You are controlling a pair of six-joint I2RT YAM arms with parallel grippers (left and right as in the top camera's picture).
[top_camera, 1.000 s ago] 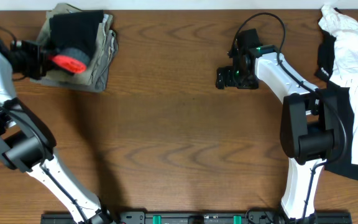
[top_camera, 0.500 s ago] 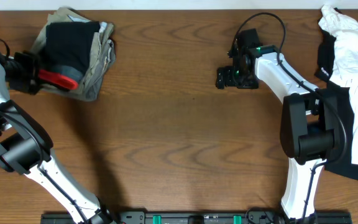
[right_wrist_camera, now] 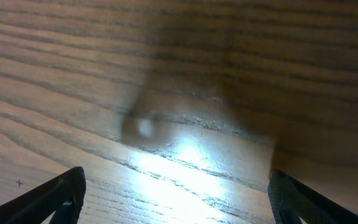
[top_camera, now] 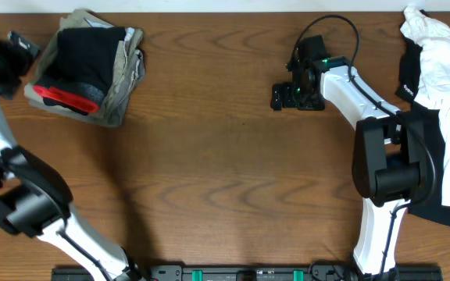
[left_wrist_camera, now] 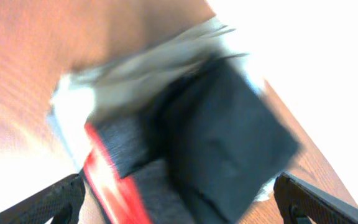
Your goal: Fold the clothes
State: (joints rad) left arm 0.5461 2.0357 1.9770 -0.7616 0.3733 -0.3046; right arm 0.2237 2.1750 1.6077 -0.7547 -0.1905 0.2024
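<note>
Leggings (top_camera: 80,58), seen from overhead, lie folded into a small black bundle on top of the folded khaki trousers (top_camera: 125,84), with the red waistband (top_camera: 65,97) at the near edge of the trousers. The left tool (top_camera: 10,56) sits just beside the trousers on their outer side, apart from the cloth. The right tool (top_camera: 295,95) rests low over bare table (top_camera: 225,179), well apart from the trousers, and a white printed T-shirt (top_camera: 436,47) lies farther off still.

The left wrist view is blurred. Both fingertips (left_wrist_camera: 58,199) stand spread at the frame's edges with nothing pinched between them, and the bundle fills the gap ahead, the trousers showing pale behind it.

The right wrist view shows only wood grain, with that tool's jaws spread and empty.

The fold looks complete and the stacking step seems to be at its end. The next move calls for bringing the left arm back over the trousers and the bundle.
</note>
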